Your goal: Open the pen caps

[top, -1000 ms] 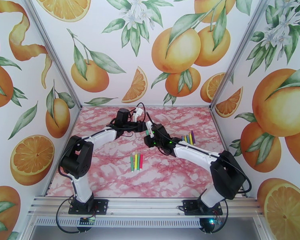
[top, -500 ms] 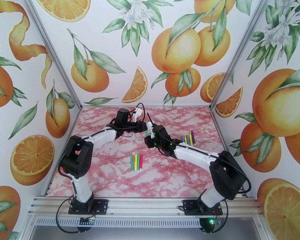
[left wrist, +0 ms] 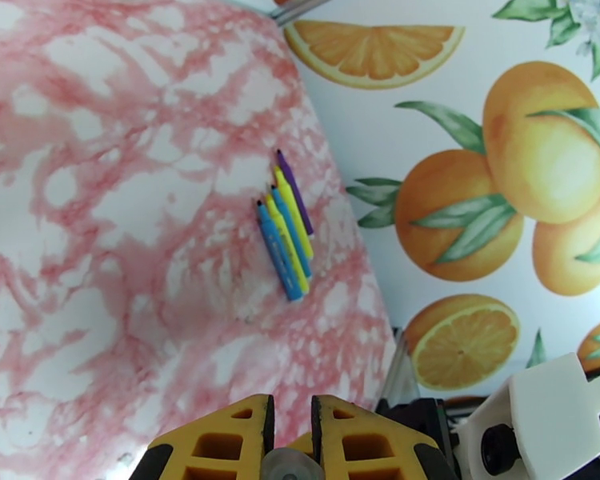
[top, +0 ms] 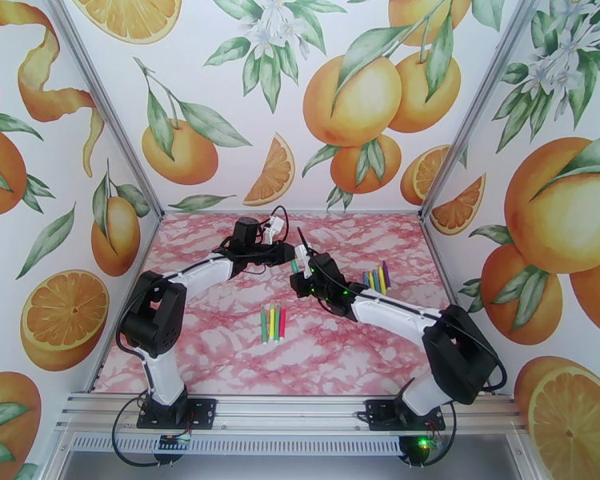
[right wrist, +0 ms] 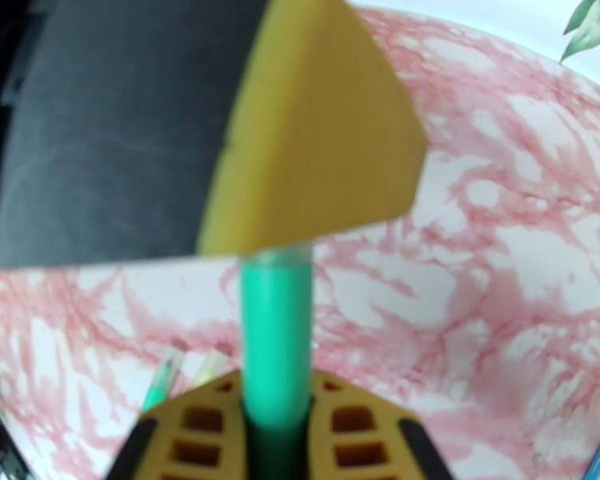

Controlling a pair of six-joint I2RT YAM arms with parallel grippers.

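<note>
Our left gripper [left wrist: 290, 410] and right gripper [right wrist: 276, 390] each pinch one green pen [right wrist: 276, 314]. We hold it above the worktop [top: 220, 354].

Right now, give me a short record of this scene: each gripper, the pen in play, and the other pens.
left gripper: shut on one end of the green pen
right gripper: shut on the green pen's other end
green pen: held between both grippers, above the table
centre pens: row lying mid-table
right pens: blue, yellow, purple, beside the right wall
cap state: cannot tell
</note>
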